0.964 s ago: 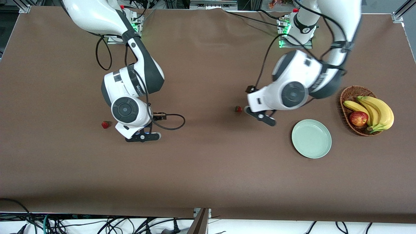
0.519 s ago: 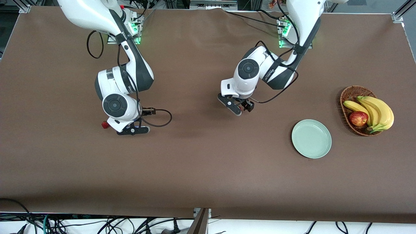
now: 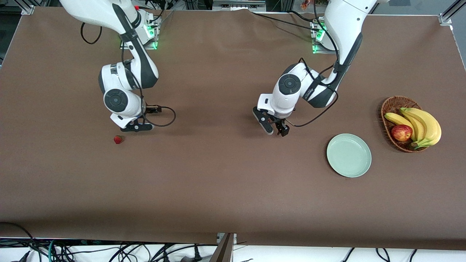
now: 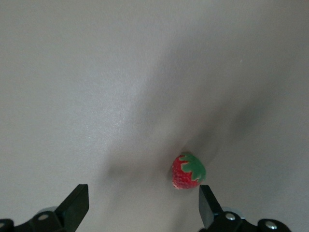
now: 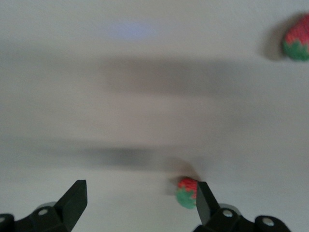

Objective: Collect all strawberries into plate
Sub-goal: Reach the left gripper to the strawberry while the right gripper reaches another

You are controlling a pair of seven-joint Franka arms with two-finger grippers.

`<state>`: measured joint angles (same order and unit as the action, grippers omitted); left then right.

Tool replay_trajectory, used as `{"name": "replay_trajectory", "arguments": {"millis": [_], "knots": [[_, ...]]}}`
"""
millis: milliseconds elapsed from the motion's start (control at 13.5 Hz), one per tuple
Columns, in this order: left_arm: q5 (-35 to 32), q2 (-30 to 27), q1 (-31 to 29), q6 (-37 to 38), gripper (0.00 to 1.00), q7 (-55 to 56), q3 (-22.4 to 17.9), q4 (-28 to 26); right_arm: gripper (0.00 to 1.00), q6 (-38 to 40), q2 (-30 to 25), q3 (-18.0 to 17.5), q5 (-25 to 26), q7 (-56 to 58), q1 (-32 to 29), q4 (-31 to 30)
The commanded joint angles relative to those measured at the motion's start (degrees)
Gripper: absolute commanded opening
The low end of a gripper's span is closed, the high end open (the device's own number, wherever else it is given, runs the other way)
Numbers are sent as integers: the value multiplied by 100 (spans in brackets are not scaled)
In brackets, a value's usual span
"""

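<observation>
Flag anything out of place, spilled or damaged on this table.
Nothing spilled or damaged. The strawberries lie loose on the table, one toward the right arm's end, none yet on the mint-green plate; the basket's fruit sits tidy.

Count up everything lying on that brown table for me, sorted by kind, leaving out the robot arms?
Strawberries: 3
Plate: 1
Basket: 1
Apple: 1
Bunch of bananas: 1
Total: 7
</observation>
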<state>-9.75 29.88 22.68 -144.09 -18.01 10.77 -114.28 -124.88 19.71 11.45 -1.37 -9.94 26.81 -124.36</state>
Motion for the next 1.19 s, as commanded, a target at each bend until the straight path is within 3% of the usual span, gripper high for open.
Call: {"name": "replay_trajectory", "arguments": {"millis": [0, 74, 668, 742, 890, 1113], "knots": [[-150, 140, -71, -154, 100, -133, 74, 37, 100, -151, -248, 120, -83, 168, 18, -466], [-150, 158, -53, -181, 96, -133, 83, 37, 100, -160, -248, 172, -83, 176, 18, -510], [-97, 220, -71, -190, 92, -36, 285, 20, 100, -326, -81, 401, -83, 634, -9, -703], [-97, 228, -36, -190, 84, -36, 285, 20, 99, -370, -64, 401, -83, 642, -9, -738], [-97, 298, 17, -190, 48, -27, 285, 28, 92, -502, -29, 393, -83, 642, -9, -800], [-97, 308, 8, -190, 4, -27, 285, 20, 82, -555, 15, 393, -83, 642, -9, -827]]}}
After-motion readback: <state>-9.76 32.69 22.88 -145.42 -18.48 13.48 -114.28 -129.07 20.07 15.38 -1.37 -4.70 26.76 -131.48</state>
